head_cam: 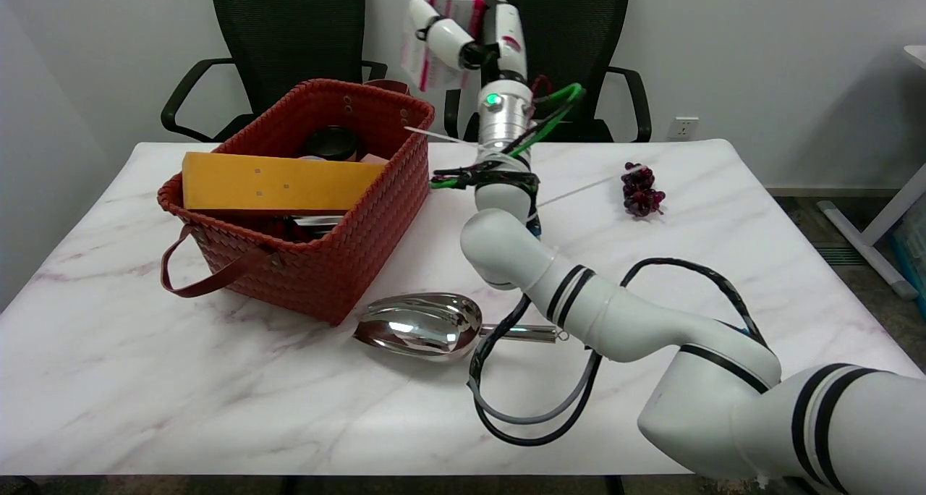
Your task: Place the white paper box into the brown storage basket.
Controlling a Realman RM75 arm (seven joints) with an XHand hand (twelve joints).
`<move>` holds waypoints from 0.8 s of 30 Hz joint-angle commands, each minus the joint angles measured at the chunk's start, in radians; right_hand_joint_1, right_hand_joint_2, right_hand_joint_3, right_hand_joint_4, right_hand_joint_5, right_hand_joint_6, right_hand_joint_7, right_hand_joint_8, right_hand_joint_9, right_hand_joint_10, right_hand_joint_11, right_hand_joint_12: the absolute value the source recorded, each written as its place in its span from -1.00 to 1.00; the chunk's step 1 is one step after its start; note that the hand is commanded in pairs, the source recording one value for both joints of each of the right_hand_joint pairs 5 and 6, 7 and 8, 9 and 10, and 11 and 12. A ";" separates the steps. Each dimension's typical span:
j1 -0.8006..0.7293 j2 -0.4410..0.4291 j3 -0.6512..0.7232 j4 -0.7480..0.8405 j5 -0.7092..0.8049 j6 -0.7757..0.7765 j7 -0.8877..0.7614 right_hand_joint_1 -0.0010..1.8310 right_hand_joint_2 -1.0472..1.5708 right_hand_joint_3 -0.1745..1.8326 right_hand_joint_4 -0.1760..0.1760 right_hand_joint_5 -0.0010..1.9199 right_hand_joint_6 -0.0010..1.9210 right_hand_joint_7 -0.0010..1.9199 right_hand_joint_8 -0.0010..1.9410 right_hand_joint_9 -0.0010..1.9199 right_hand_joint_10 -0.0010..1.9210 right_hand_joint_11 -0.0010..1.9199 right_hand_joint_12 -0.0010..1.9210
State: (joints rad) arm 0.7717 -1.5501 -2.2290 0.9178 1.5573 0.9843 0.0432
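My right hand (474, 35) grips the white box (438, 32), held high in the air just right of the brown basket (340, 263) on the desk (145, 394), scoop (423, 327) and grapes (640, 189) lying apart

Your right hand (470, 35) grips the white paper box with pink edges (434, 17) high in the air, just right of the brown woven storage basket (340, 249) on the white marble table (145, 379). A shiny metal scoop (423, 326) lies near the basket's front corner.
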 commanded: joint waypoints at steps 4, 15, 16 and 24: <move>0.120 -0.109 -0.099 -0.167 -0.021 -0.202 0.177 0.23 0.72 0.02 0.00 0.18 0.18 0.33 0.31 0.01 0.01 0.00 0.00; 0.157 -0.198 -0.108 -0.404 -0.012 -0.335 0.208 0.25 0.61 0.02 0.00 0.17 0.17 0.30 0.29 -0.03 -0.03 -0.16 -0.16; 0.160 -0.203 -0.107 -0.426 -0.015 -0.341 0.218 0.25 0.60 0.02 0.00 0.16 0.16 0.30 0.28 -0.04 -0.04 -0.18 -0.18; 0.152 -0.193 -0.096 -0.474 -0.011 -0.353 0.249 0.27 0.46 0.06 0.00 0.11 0.11 0.25 0.23 -0.21 -0.21 -0.63 -0.63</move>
State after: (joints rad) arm 0.8889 -1.6870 -2.3145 0.6426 1.5413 0.7406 0.2166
